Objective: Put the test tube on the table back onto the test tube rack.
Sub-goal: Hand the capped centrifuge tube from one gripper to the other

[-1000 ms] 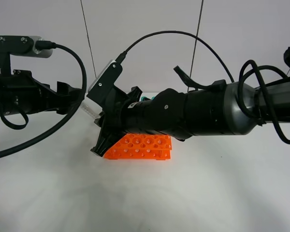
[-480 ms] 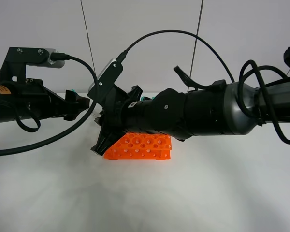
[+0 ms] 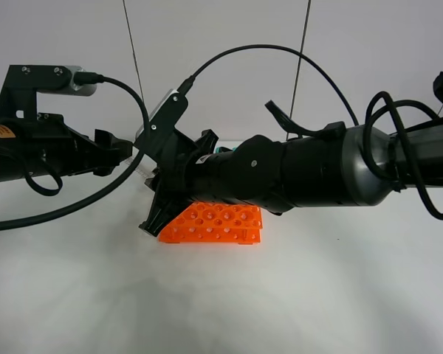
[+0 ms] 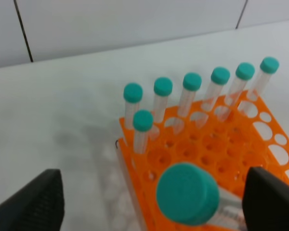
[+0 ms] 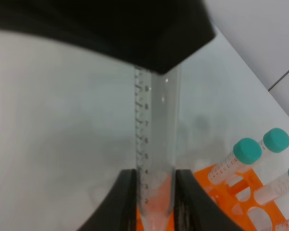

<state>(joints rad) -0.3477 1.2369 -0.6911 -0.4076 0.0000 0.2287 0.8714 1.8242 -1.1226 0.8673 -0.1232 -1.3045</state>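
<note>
My right gripper (image 5: 156,202) is shut on the test tube (image 5: 156,144), a clear graduated tube whose pointed tip sits between its fingers (image 5: 127,197). In the high view this gripper (image 3: 153,193) reaches across to the left end of the orange test tube rack (image 3: 214,223). The tube's teal cap (image 4: 188,193) looks large in the left wrist view. My left gripper (image 4: 152,195) is open, one finger on each side of the cap, neither touching it. In the high view the left gripper (image 3: 124,151) is just left of the right one, above the white table (image 3: 317,295).
Several teal-capped tubes (image 4: 163,87) stand upright along one edge of the rack (image 4: 231,154); many of its other holes are empty. The thick right arm (image 3: 303,177) and its cables hang low over the rack's far side. White wall panels stand behind.
My left arm has barely moved, still close to the right gripper and the tube's cap end. The right arm, the tube and the rack have stayed where they were.
</note>
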